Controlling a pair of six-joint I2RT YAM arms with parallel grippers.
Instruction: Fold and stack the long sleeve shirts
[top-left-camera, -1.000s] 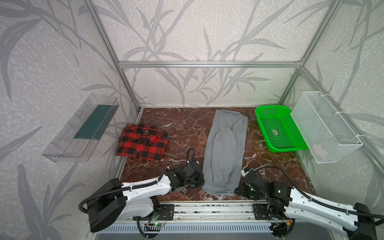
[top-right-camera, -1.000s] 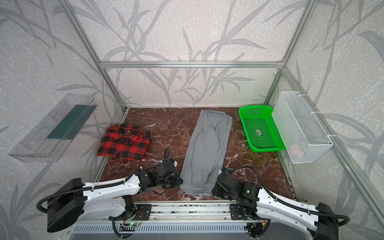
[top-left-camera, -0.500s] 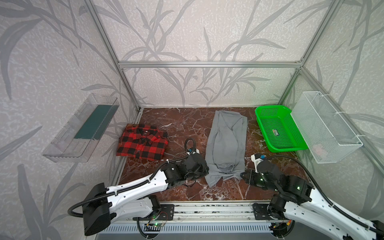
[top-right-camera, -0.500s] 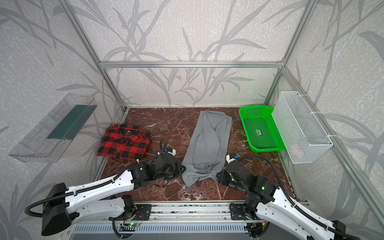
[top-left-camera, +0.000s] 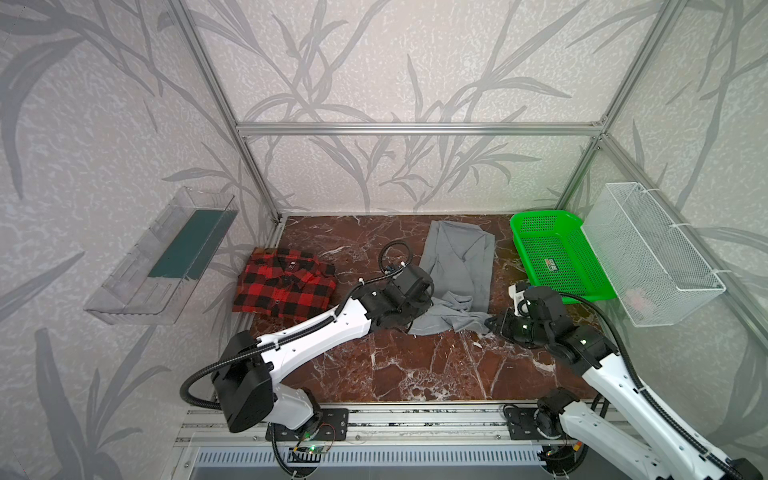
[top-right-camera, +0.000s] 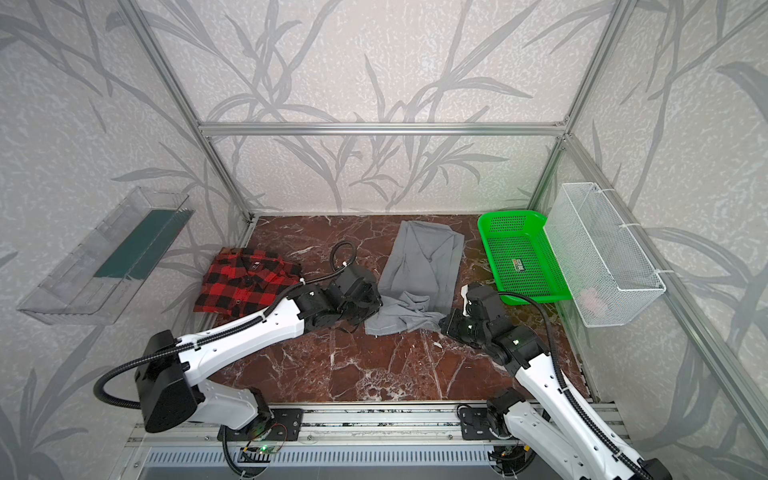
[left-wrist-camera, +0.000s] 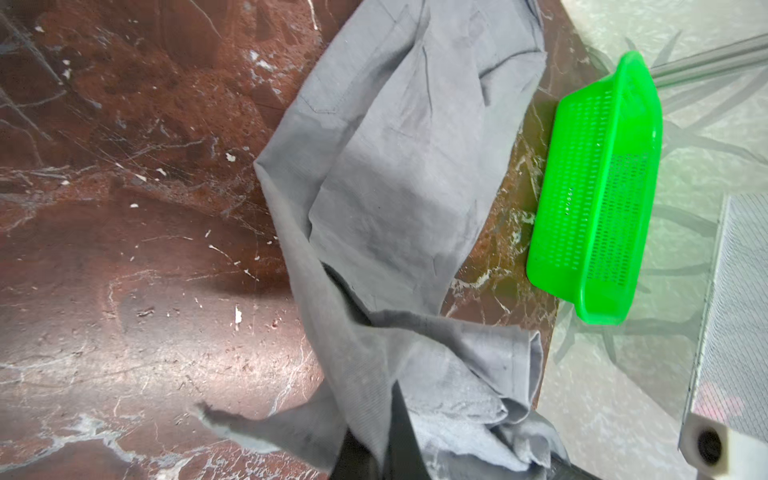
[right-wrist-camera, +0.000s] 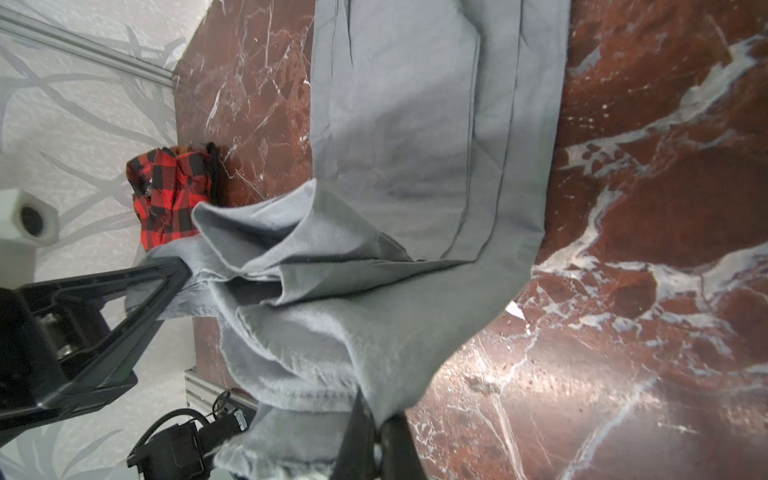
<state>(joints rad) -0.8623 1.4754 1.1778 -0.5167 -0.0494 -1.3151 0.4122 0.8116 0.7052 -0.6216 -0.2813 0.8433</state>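
Gray shirt (top-left-camera: 457, 257) lies mid-tabletop (top-left-camera: 395, 365) in both top views, its near hem raised and bunched between the arms; the plaid shirt (top-left-camera: 286, 286) sits well apart at left. Left wrist view: left fingers (left-wrist-camera: 405, 440) pinch gray cloth. Right wrist view: right fingers (right-wrist-camera: 357, 436) pinch the hem too.

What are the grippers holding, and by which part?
The gray shirt, by its near edge: left gripper at one corner, right gripper at the other.

Matt gray cloth shirt (top-left-camera: 457, 266), glossy marble tabletop (top-left-camera: 415, 365), perforated plastic basket (top-left-camera: 552, 257)
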